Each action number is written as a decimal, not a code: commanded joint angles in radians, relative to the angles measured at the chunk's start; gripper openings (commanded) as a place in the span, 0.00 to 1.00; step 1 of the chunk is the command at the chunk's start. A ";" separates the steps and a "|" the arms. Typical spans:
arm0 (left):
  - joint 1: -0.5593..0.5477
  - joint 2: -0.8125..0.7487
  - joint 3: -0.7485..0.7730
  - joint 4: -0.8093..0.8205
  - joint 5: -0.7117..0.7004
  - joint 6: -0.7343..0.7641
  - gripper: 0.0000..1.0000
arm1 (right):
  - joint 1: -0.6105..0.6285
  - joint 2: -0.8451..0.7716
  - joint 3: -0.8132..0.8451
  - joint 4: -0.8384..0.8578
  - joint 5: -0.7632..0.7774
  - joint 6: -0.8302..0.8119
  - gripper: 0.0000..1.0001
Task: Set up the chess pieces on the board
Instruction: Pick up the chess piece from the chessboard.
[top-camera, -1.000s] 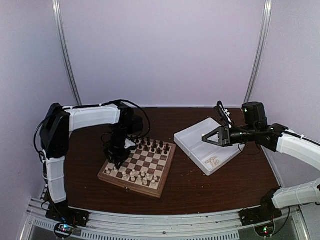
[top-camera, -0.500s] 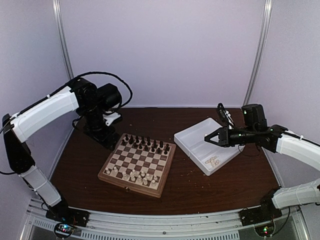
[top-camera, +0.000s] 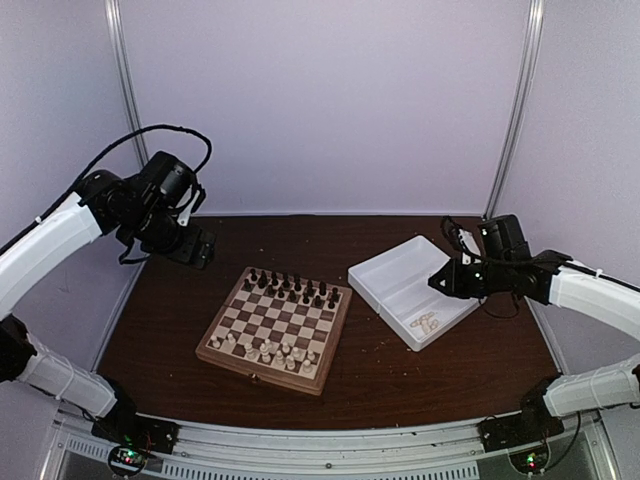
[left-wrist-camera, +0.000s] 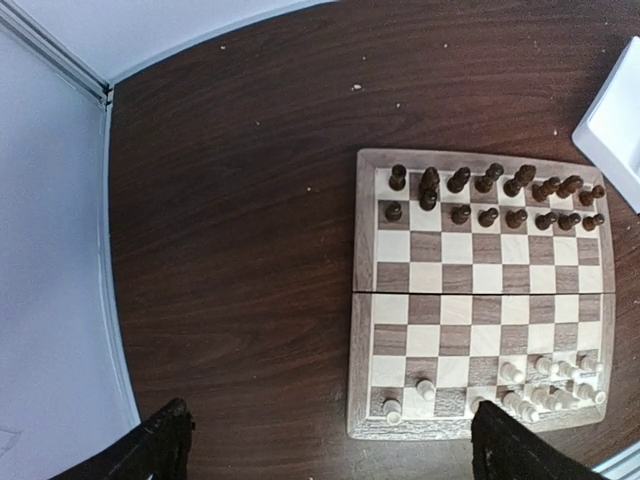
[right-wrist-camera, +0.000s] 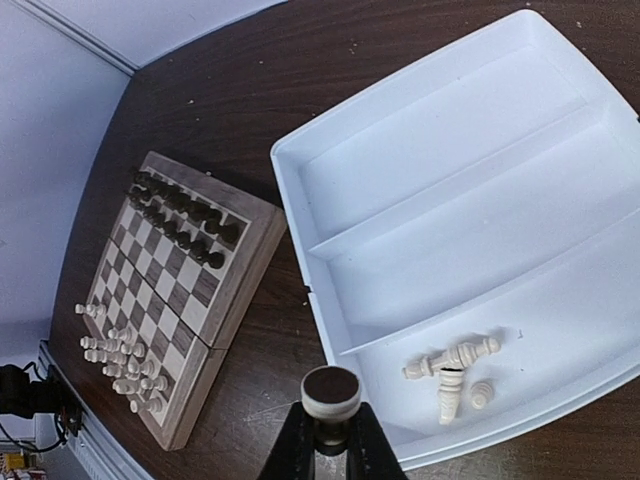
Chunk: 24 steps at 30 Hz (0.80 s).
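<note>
Most of the cream chess pieces (top-camera: 272, 350) stand on the board's (top-camera: 280, 322) near rows at mid-table, and a few lie in the white tray's (right-wrist-camera: 450, 150) nearest compartment. The right gripper (right-wrist-camera: 327, 440) is pinched tight on one chess piece (right-wrist-camera: 331, 393) near the tray's edge. The left gripper (left-wrist-camera: 328, 440), spread wide and empty, hangs high, well apart from the board.
</note>
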 joint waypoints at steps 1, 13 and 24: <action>0.001 -0.040 -0.018 0.068 0.030 -0.043 0.98 | -0.005 -0.028 0.013 -0.084 0.128 0.007 0.00; 0.000 -0.260 -0.281 0.201 0.226 -0.182 0.90 | -0.006 -0.078 -0.111 0.020 0.174 -0.104 0.00; 0.000 -0.141 -0.162 0.046 0.315 -0.142 0.98 | -0.008 0.036 -0.049 0.048 0.189 -0.255 0.00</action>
